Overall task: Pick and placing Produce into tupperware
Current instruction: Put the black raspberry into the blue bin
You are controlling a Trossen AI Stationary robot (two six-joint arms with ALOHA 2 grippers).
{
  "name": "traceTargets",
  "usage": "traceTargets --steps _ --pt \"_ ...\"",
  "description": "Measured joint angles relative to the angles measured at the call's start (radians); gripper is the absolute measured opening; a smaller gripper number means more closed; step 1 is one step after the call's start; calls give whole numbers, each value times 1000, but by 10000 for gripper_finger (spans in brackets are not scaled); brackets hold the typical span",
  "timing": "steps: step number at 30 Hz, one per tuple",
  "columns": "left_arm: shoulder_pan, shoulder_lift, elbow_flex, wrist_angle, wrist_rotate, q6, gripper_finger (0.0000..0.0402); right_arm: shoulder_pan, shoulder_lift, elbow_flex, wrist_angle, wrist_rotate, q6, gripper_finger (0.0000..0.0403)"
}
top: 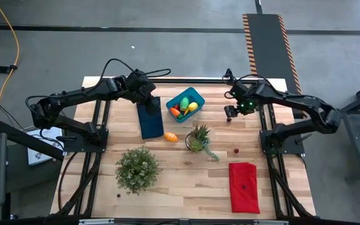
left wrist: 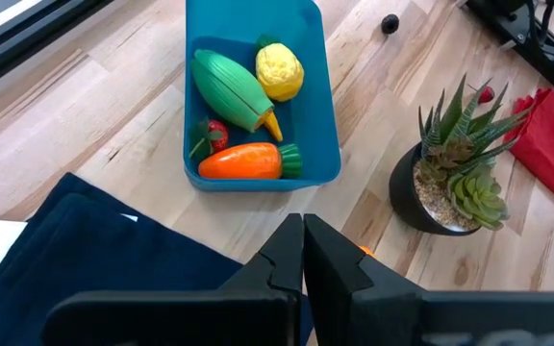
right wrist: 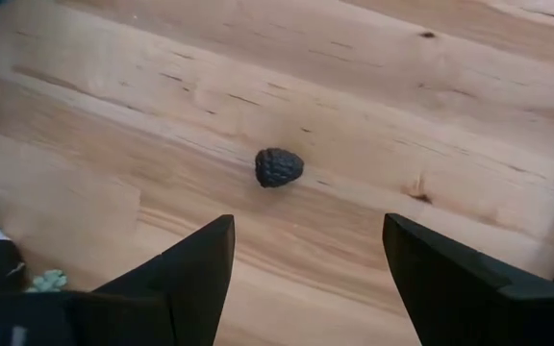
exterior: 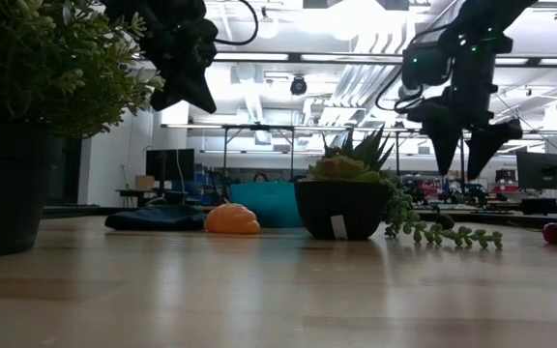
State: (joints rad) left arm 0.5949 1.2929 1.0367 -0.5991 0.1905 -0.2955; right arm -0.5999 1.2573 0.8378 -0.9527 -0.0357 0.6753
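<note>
I see the tupperware (top: 194,95) sitting at the far middle of the table, its long axis running diagonally in the high view, toward the far right corner. Inside it lie a green oval (left wrist: 231,88), a carrot (left wrist: 252,160), a lemon (left wrist: 279,70) and a small red piece, so I judge about half of the work done. An orange oval (top: 171,137) lies outside on the wood, between the dark blue cloth (top: 149,117) and the spiky plant (top: 197,139), and a small dark berry (right wrist: 278,167) lies right of the tub. My right gripper (right wrist: 306,279) hangs spread above that berry; my left gripper (left wrist: 303,252) is pressed together, empty, over the cloth.
</note>
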Motion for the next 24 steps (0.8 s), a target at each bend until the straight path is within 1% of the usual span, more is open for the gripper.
traceTargets --steps 9,24 --pt "0 0 0 -1 0 3 1 0 81 0 11 -15 -29 256" --pt "0 0 1 -6 0 29 1 0 194 -1 98 -40 -48 256"
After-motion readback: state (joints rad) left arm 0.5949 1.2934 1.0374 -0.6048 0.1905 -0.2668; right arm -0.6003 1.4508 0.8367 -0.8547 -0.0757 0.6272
